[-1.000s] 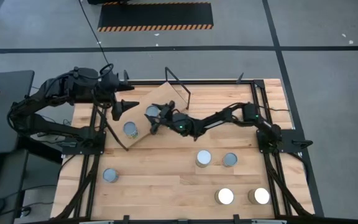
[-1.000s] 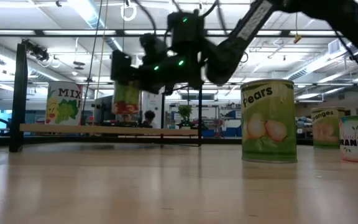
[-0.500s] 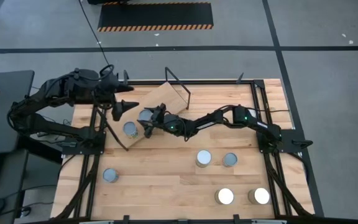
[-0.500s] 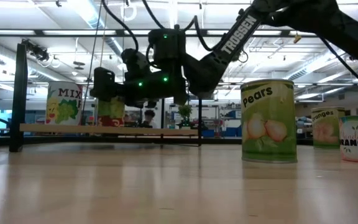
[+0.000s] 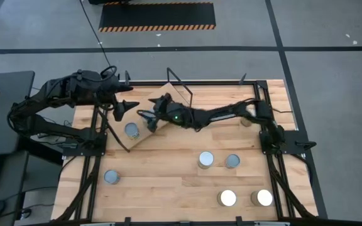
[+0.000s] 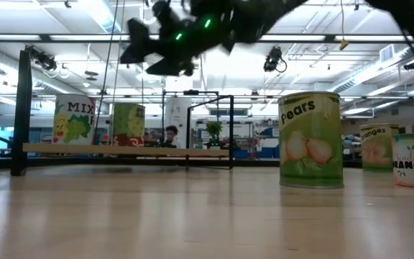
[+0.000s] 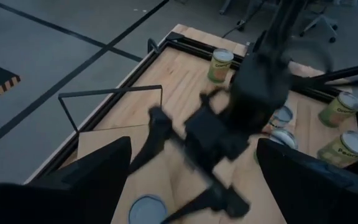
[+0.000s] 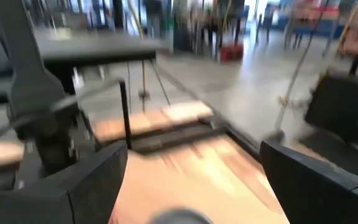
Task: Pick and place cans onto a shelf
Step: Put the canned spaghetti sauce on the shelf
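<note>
The shelf is a light-wood board on black wire legs, lying askew at the table's far left; it also shows in the low view. Two cans stand on it on their bases: a "MIX" can and a green can. From above, one shows at the board's near-left part. My right gripper hangs open and empty above the green can; it also shows in the high view. My left gripper is open and empty just left of the shelf.
Several cans stand on the tabletop: two mid-right, two near the right front, one at the left front. The low view shows a pears can up close. Black frame rails run along the table's sides.
My right gripper has carried the green can toward the table's left, set it upright on the shelf beside the "MIX" can, let go and risen clear above it. The can now stands on the board.
</note>
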You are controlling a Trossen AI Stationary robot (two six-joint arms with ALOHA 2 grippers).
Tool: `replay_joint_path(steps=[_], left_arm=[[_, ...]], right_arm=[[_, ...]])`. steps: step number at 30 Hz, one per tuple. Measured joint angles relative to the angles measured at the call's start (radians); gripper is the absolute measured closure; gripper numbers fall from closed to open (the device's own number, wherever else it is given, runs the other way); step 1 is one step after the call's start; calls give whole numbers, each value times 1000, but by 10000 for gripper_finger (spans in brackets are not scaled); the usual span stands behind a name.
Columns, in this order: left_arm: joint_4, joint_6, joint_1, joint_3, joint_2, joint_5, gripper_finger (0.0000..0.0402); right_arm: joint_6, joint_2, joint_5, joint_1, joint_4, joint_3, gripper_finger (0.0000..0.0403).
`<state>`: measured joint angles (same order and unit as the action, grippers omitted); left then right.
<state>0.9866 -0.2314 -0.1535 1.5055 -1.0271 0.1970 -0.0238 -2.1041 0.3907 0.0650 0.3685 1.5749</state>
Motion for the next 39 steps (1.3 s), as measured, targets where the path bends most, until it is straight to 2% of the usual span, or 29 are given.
replay_joint_path(steps=[5,10,14,18,19,26,28,32,35,39], left_arm=[[39,47,1,0,8,-101,88],[123,196,1,0,-1,-187,172],[128,288,1,0,-40,-237,264],[123,302,-3,-13,-111,-220,368],[123,318,-7,-23,-133,-217,384],[111,353,-50,-146,-271,-194,393],[69,356,-86,-196,-301,-216,397],[2,374,-208,-288,-330,-336,398],[-13,377,-265,-326,-347,-319,399],[-41,401,-279,-357,-355,-324,400]], right_arm=[[-25,205,9,8,-506,0,42],[-187,420,21,11,-901,0,88],[-255,576,53,9,-1052,-1,143],[-286,699,66,4,-1064,-1,197],[-290,721,78,1,-1054,-1,209],[-265,792,120,-31,-1011,-1,257],[-269,792,121,-37,-1012,-1,261],[-265,778,123,-50,-1006,-2,263],[-264,760,123,-56,-1010,-2,263],[-262,742,123,-56,-1011,-4,263]])
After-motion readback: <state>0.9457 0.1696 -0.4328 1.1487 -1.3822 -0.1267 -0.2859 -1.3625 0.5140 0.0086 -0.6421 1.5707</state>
